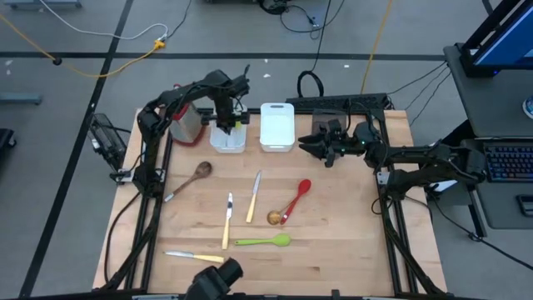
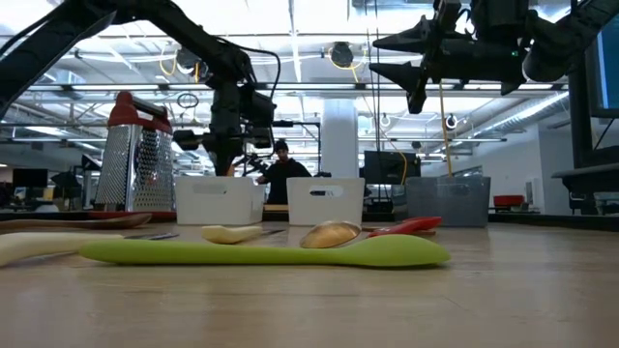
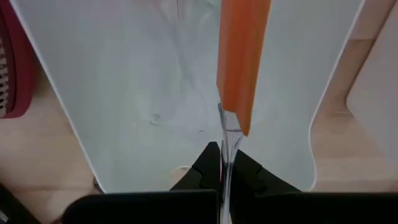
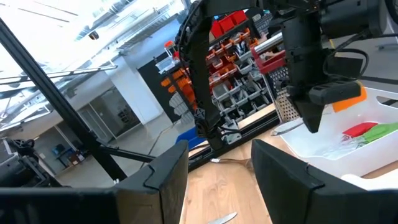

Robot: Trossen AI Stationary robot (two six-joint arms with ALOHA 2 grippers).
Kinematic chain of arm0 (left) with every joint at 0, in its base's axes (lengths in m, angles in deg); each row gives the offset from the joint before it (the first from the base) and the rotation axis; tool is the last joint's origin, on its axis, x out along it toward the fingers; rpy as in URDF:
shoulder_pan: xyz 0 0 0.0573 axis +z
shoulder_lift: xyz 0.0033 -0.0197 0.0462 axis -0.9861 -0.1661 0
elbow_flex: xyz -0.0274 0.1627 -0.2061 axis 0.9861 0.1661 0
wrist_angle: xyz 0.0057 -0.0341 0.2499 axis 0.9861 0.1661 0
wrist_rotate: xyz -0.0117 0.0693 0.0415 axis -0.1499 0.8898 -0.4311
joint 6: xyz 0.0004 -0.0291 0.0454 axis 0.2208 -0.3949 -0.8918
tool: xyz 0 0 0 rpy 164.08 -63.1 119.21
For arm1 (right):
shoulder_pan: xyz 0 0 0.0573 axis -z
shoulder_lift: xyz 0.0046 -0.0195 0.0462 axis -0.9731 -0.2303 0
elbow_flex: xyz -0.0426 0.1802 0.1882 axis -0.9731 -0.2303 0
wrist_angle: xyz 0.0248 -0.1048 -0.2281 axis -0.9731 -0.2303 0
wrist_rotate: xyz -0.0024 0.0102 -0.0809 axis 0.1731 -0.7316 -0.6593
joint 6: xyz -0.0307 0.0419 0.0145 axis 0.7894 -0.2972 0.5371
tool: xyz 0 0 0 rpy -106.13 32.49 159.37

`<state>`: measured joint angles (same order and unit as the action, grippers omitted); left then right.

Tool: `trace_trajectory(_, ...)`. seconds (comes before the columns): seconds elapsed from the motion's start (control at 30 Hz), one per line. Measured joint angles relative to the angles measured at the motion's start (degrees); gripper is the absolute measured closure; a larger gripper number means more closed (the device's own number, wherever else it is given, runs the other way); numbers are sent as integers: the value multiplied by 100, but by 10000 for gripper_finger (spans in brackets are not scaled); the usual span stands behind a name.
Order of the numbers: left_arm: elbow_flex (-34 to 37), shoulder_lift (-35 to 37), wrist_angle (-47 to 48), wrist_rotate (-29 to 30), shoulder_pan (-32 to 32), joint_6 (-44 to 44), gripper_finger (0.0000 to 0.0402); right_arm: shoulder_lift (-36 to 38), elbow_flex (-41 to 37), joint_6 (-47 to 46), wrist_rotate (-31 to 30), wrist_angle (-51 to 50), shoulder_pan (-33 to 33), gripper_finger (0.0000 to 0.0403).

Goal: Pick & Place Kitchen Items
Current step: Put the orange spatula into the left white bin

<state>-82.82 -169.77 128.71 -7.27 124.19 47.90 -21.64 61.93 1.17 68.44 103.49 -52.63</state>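
On the table, seven utensils (image 1: 250, 221) are lying loose; left gripper (image 1: 229, 125) is pinching an orange spatula (image 3: 241, 62) over one white bin (image 1: 227, 140); right gripper (image 1: 315, 148) is hovering, fingers apart.

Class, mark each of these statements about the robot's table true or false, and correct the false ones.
1. The left gripper holds an orange spatula over a white bin. True.
2. The green spoon lies inside a bin. False: it lies on the table.
3. The right gripper grips the red spoon. False: it hangs open in the air, empty.
4. The box grater stands upright. True.
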Motion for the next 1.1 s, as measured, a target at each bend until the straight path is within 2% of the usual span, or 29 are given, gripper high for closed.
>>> trace_trajectory(0.8,3,-9,196,58,-111,-448,396,-2,0,-60,-17,-1,-2,234)
trace_trajectory(1.1,7,-9,86,379,-224,-730,395,-2,0,-79,-15,0,-2,234)
